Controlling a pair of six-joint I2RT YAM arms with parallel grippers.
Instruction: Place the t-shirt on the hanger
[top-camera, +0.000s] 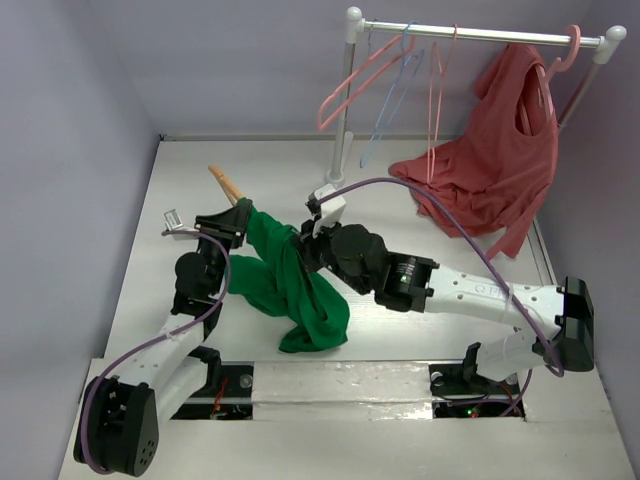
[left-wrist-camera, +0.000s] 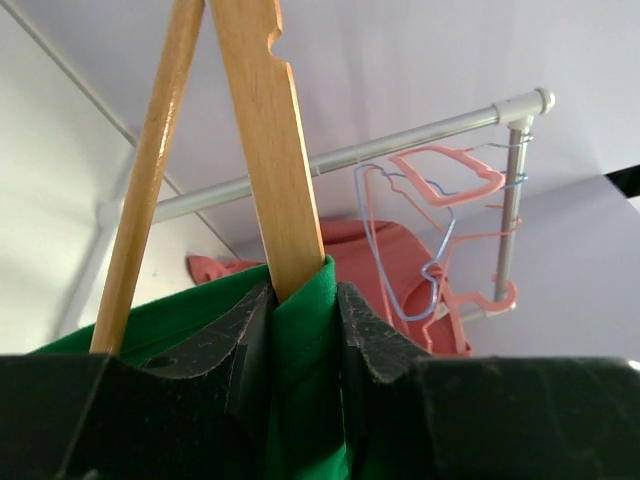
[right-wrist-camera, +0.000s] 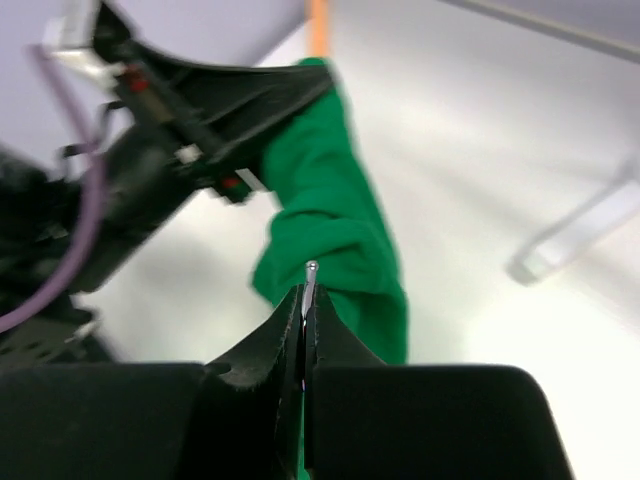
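Observation:
The green t-shirt (top-camera: 290, 285) hangs bunched between my two arms and trails onto the table. One tan wooden end of the hanger (top-camera: 226, 184) sticks out of it at the upper left. My left gripper (top-camera: 235, 215) is shut on a hanger arm (left-wrist-camera: 265, 150) with the shirt's cloth (left-wrist-camera: 310, 340) pinched over it. My right gripper (right-wrist-camera: 305, 295) is shut on the hanger's thin metal hook (right-wrist-camera: 311, 270), whose tip pokes out between the jaws, with the green t-shirt (right-wrist-camera: 330, 220) just beyond. The rest of the hanger is hidden under cloth.
A white clothes rail (top-camera: 480, 35) stands at the back right, carrying thin pink hangers (top-camera: 355, 85) and a light-blue one (top-camera: 395, 90). A salmon-red garment (top-camera: 490, 170) hangs from it and spreads onto the table. Walls close in left, right and rear.

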